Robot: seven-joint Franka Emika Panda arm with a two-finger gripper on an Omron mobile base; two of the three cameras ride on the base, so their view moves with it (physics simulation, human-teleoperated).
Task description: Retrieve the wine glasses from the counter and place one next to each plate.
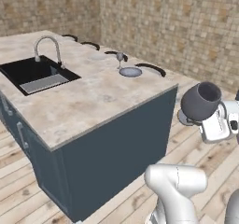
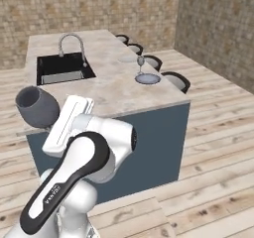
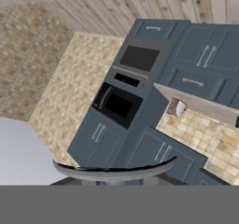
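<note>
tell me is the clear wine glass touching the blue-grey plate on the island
Apart. The right base view shows the clear glass standing on the island top just behind the plate, with stone between them.

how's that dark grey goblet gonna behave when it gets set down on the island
The dark grey goblet has a wide bowl over a much smaller foot, so it is probably top-heavy and apt to tip if nudged. It looks rigid, likely fragile. The gripper holds it low, by the stem it seems, so it may wobble on landing.

island top broadly open, sink, faucet, plate obstructing
</note>
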